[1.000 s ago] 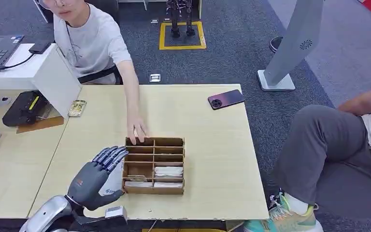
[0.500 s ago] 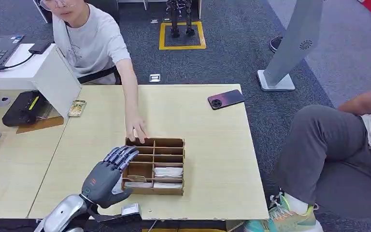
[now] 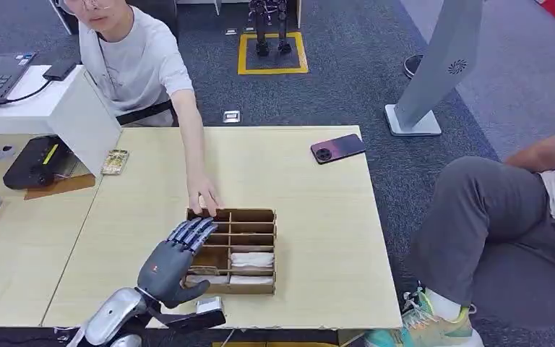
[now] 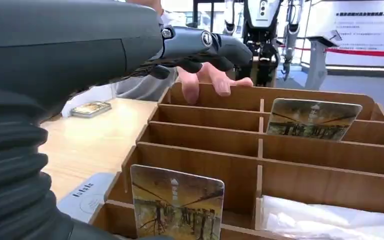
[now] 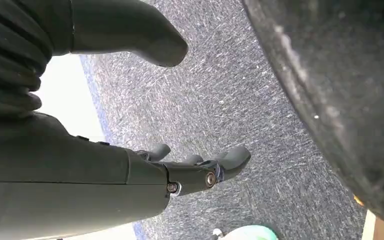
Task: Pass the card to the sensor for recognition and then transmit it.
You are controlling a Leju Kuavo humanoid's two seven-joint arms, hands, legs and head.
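The left hand [image 3: 175, 256] hovers over the near-left part of a wooden divider box [image 3: 264, 215] on the desk [image 3: 318, 217], its fingers [image 3: 194, 231] spread and stretched out above the compartments, holding nothing. In the left wrist view the same hand [image 4: 105, 45] reaches over the box's slots, with a picture card [image 4: 177, 209] standing upright in the nearest compartment just below it, not touched by the fingers. A second card [image 4: 312, 118] stands upright in a compartment further back on the other side of the box. White wrapped material [image 3: 251, 256] lies in the near-right compartments. A person's hand [image 3: 204, 194] rests on the far-left rim of the box, fingertips over the edge. A small grey sensor pad [image 4: 82, 195] lies flat on the desk just beside the box's near-left corner.

The right hand [image 5: 130, 165] hangs beside the robot over dark grey carpet [image 5: 240, 90], its fingers apart and loosely extended, holding nothing.

A dark phone [image 3: 338, 148] lies near the far-right edge of the desk, well apart from the box. A second seated person's leg [image 3: 477, 210] is beside the desk on the right.
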